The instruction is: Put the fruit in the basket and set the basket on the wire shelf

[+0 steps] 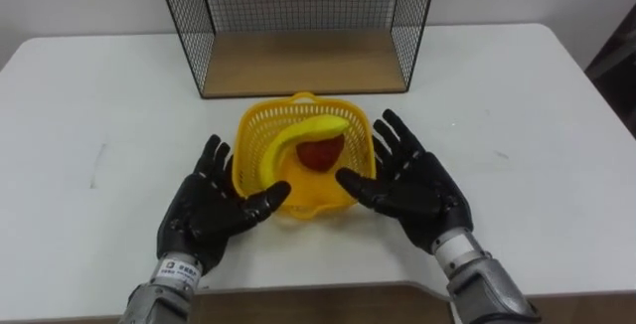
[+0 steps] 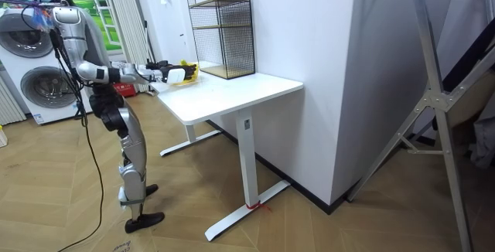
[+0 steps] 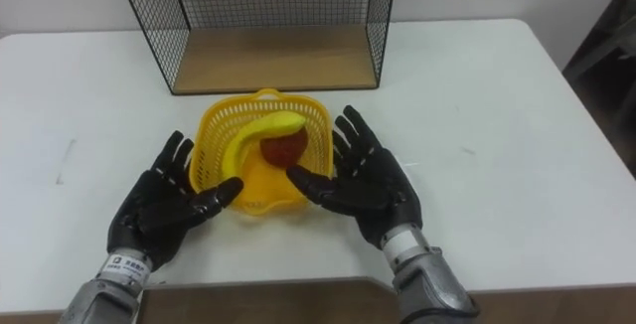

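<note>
Left hand (image 1: 204, 213): fingers straight and spread, gripping nothing, at basket (image 1: 260, 115) left wall.
Right hand (image 1: 422, 187): likewise, at right wall.
Fruit: banana (image 1: 298, 135) and red fruit (image 1: 320, 154) inside basket, between your fingers.
Risk: uneven palm pressure could slip or tip it short of wire shelf (image 1: 298, 64), beyond your fingertips.

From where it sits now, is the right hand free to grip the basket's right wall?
Probably yes. The right hand is open right beside the yellow basket, thumb by its near rim, nothing between them; the banana and red fruit lie inside.
</note>
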Available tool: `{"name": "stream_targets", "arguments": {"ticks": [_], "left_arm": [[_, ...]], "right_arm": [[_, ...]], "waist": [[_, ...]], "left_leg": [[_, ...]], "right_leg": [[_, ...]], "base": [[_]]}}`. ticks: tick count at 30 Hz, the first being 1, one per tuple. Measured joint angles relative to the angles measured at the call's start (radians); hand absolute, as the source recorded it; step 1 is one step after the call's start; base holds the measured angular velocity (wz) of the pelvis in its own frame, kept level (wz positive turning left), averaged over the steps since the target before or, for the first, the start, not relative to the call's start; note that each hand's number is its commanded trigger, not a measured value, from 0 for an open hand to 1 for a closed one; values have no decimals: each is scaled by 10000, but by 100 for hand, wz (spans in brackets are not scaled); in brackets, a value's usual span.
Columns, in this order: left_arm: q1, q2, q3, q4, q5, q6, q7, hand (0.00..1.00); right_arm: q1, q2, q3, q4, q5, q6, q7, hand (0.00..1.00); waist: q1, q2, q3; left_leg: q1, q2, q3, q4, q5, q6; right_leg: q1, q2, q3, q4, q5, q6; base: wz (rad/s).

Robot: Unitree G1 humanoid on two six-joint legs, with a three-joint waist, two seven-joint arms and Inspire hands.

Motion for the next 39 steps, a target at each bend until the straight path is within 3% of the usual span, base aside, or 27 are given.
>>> {"name": "stream_targets", "arguments": {"ticks": [11, 20, 27, 39], "left_arm": [[-202, -73, -331, -105, 556, -89, -1, 0], [-286, -108, -739, -391, 665, -92, 126, 0], [-723, -110, -1041, -472, 650, -107, 363, 0], [-1008, -221, -1102, -1850, 678, -432, 592, 0]], "right_arm": [[-502, 94, 437, 360, -984, -37, 26, 0], [-609, 144, 485, 611, -1350, -539, -420, 0], [-675, 150, 550, 657, -869, -680, -1053, 0], [-970, 164, 612, 155, -516, -1134, -1853, 0]], "waist": [[-14, -122, 78], [-105, -113, 71], [-101, -153, 43], [-299, -163, 1]], "left_leg": [[-123, 0, -47, 87, -5, 7], [-272, 13, -59, 168, -10, 12], [-303, 15, -57, 171, -9, 12], [-297, 33, 19, 291, -10, 12]], "right_leg": [[-49, -11, -79, -2, 0, 0], [-147, -2, -77, 12, 3, -5], [-189, -1, -78, 20, 3, -5], [-158, -6, -50, 31, 4, -7]], "base": [[0], [0], [0], [0]]}}
